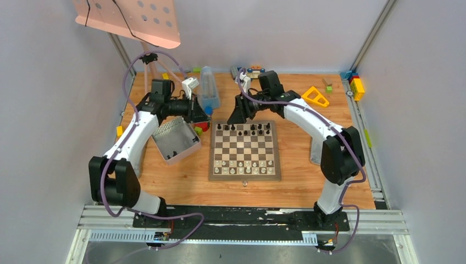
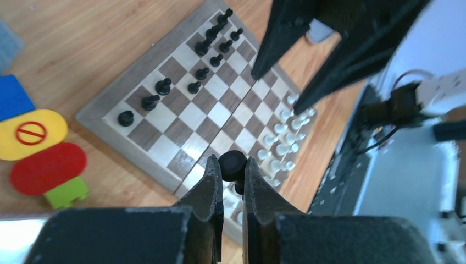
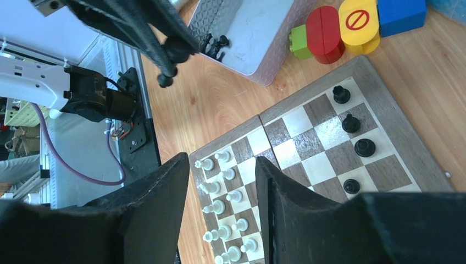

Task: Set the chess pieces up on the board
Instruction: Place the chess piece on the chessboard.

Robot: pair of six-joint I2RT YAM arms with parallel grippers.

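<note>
Placement: black pieces (image 2: 163, 86), far rows.
Left pincer (image 2: 231, 164) clamps one black piece (image 2: 232, 159) near the board's (image 2: 104, 118) far-left corner; right pincer (image 3: 222, 162) parted, empty. Next: a vacant far square.

My wooden tabletop (image 1: 181, 184) carries the board (image 1: 245, 147) at its middle, with the grey tray (image 1: 184, 154) just left of it. A yellow triangle block (image 1: 315, 97) lies far right, and coloured blocks (image 3: 324, 36) sit beside the board's far-left corner.
</note>
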